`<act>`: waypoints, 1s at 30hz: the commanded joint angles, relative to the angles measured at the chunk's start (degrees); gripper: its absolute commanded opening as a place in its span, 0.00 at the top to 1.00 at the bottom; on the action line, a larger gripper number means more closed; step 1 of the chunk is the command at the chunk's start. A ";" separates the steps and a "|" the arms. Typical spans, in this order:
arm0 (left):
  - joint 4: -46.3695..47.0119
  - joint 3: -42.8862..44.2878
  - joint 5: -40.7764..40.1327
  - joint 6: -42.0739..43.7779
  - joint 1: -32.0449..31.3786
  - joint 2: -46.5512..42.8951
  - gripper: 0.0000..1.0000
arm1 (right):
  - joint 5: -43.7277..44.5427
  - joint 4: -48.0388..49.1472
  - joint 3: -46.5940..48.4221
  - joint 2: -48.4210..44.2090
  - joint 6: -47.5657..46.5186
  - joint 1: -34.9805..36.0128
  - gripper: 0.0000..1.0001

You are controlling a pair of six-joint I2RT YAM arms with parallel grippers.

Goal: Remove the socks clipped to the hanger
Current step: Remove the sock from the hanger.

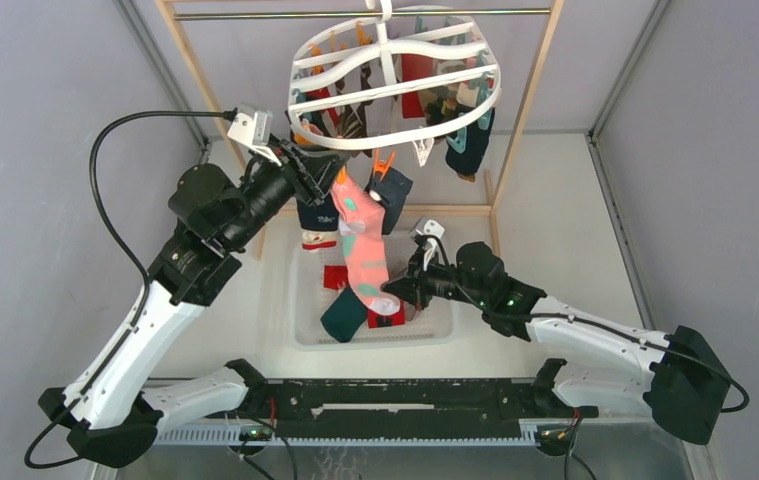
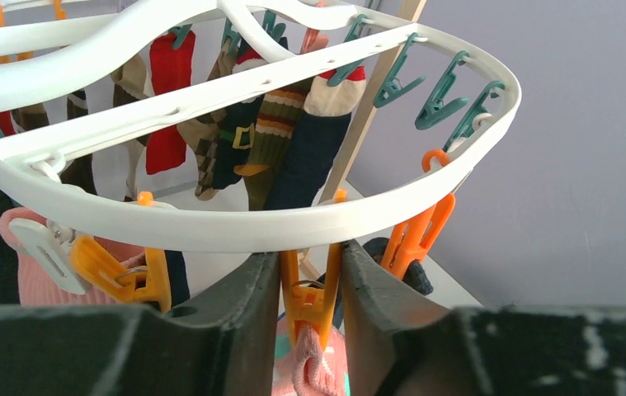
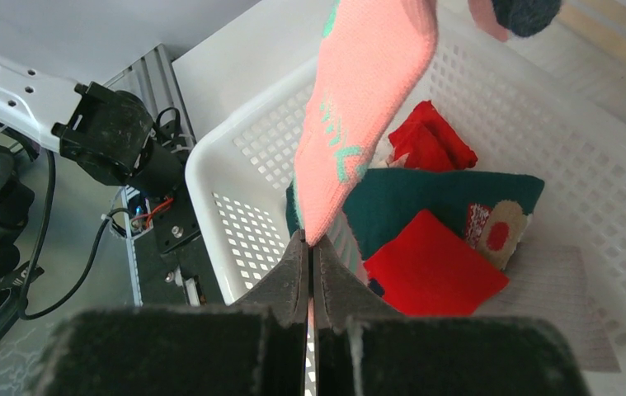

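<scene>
Your left gripper (image 2: 311, 268) has its fingers pressed on an orange clip (image 2: 309, 301) at the hanger's (image 2: 251, 227) near rim. The pink sock (image 1: 363, 250) hangs from that clip. Your right gripper (image 3: 310, 252) is pinched tight on the sock's edge near the toe, over the basket (image 3: 210, 165).

No legible text or labels anywhere.

- The hanger (image 1: 395, 87): its hook is cut off by the top view's far edge.
- The pink sock (image 3: 367, 99): its edge near the toe is hidden between the right gripper's (image 3: 309, 245) closed fingers.
</scene>
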 commanded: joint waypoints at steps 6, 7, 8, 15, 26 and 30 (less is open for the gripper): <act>2.39 3.25 1.49 0.62 0.74 0.26 0.78 | 0.33 2.53 -1.01 -1.35 -0.51 0.48 1.00; 2.35 3.21 1.49 0.62 0.79 0.25 0.79 | 0.38 2.54 -1.03 -1.35 -0.50 0.48 1.00; 2.35 3.15 1.49 0.62 0.84 0.25 0.81 | 0.40 2.54 -1.07 -1.35 -0.48 0.48 1.00; 2.17 2.89 1.28 0.72 1.15 -0.08 0.89 | 0.16 2.80 -1.76 -1.52 -0.16 0.48 1.00; 2.16 2.95 1.87 0.57 1.31 -0.37 0.95 | 1.09 4.26 -6.19 -2.61 1.07 0.49 1.00; 2.13 2.98 1.99 0.45 1.43 -0.32 0.95 | 2.53 3.00 -6.16 -2.70 0.56 0.49 1.00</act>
